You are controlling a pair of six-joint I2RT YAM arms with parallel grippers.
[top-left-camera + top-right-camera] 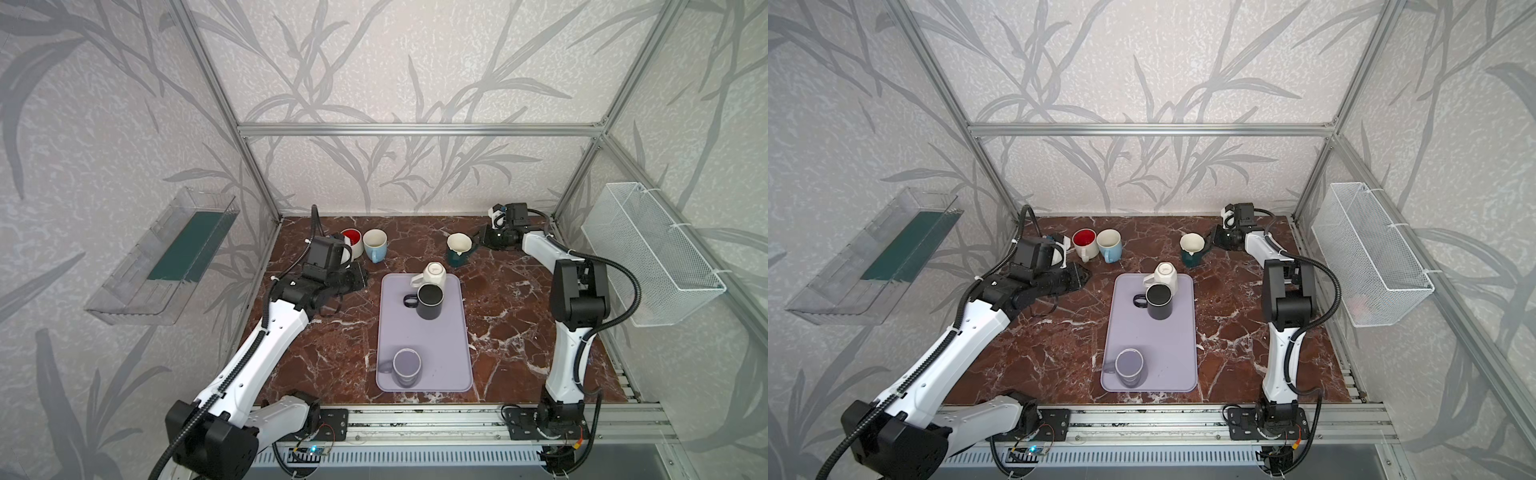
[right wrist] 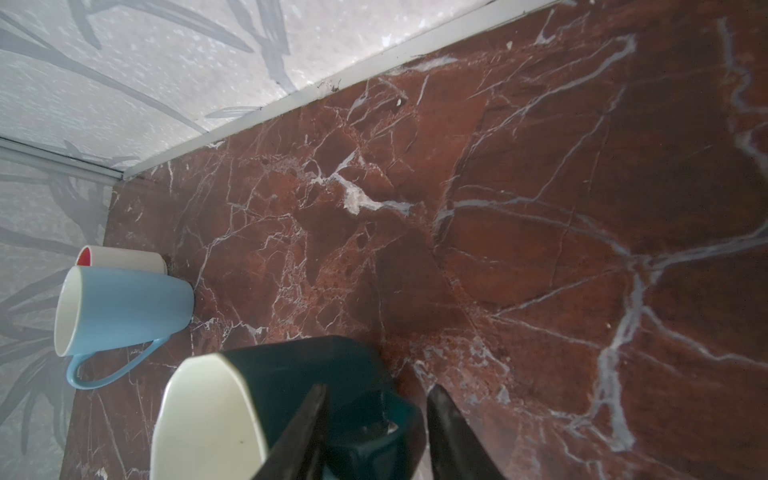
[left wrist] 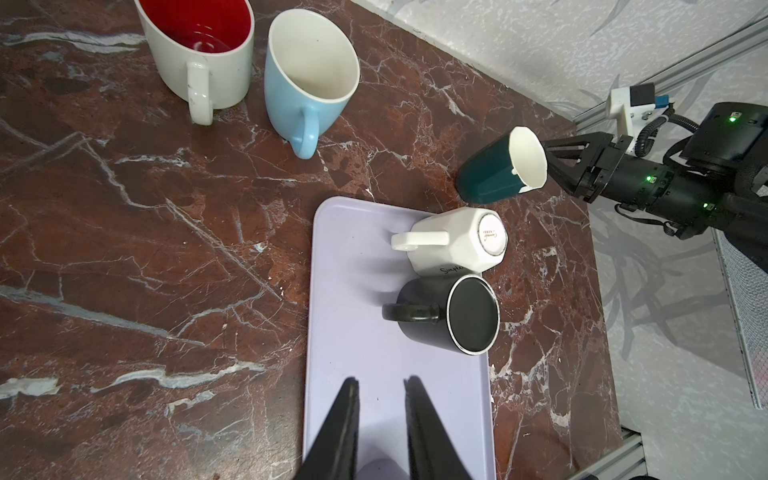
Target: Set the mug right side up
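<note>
A teal mug (image 1: 459, 249) (image 1: 1192, 249) (image 3: 494, 174) (image 2: 291, 374) with a cream inside stands mouth up on the marble at the back right. My right gripper (image 1: 478, 245) (image 1: 1212, 241) (image 2: 378, 388) is open, its fingers either side of the mug's handle, a sliver of gap at one finger. On the lavender tray (image 1: 415, 353) (image 3: 353, 291) three mugs stand bottom up: white (image 1: 434, 272) (image 3: 453, 241), black (image 1: 430, 301) (image 3: 449, 316) and lavender (image 1: 406, 368). My left gripper (image 1: 365, 278) (image 3: 380, 380) hovers left of the tray, narrowly open and empty.
Two upright mugs stand at the back left, one white with a red inside (image 1: 352, 239) (image 3: 199, 54) and one light blue (image 1: 375, 245) (image 3: 307, 75). A wire basket (image 1: 648, 249) hangs on the right wall and a clear bin (image 1: 166, 257) on the left wall.
</note>
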